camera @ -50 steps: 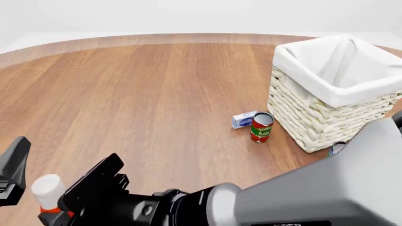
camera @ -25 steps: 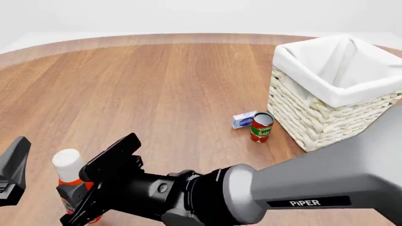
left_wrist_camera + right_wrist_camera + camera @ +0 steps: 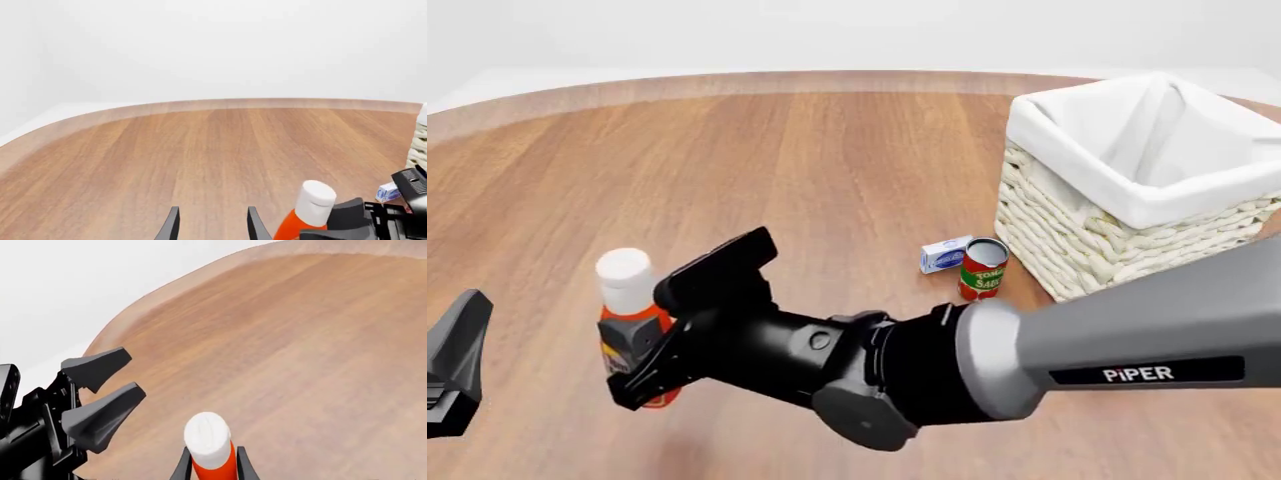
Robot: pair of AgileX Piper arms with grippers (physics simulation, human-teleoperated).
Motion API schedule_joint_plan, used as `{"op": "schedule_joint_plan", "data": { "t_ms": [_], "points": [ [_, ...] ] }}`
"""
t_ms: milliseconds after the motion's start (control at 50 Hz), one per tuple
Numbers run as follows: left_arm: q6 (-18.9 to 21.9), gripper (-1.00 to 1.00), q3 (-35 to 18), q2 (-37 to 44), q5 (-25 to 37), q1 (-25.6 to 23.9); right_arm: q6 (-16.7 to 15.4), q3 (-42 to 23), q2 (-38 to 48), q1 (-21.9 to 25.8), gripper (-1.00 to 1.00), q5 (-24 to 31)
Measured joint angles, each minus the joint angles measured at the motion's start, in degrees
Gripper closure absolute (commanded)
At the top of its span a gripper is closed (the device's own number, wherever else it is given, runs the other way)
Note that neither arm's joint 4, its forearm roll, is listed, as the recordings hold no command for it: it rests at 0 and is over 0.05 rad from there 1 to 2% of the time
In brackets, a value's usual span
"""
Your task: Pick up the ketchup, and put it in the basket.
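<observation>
right jaws [image 3: 647,345] gripping white-capped ketchup [image 3: 630,300]

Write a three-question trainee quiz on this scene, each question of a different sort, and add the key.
1. True or false: the ketchup already lies inside the basket.
2. Multiple choice: which pincer has the ketchup between its fingers? A) left pincer B) right pincer C) neither
3. Fill in the blank: just in front of the basket's near left wall stands the red-and-green ____, with a small blue-and-white carton beside it.

Key
1. False: the ketchup is far to the left of the basket, in a pincer.
2. B: the right wrist view shows the bottle between its fingers; the left pincer is open with nothing in it.
3. can
</observation>
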Motion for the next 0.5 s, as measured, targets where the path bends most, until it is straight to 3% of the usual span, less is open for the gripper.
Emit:
{"op": "schedule_joint_plan", "data": {
  "t_ms": [500],
  "points": [
    [0.00, -1.00, 0.00, 0.00, 0.00, 0.00, -0.62, 3.49, -6.96, -7.60, 1.00, -1.34]
  ]
}}
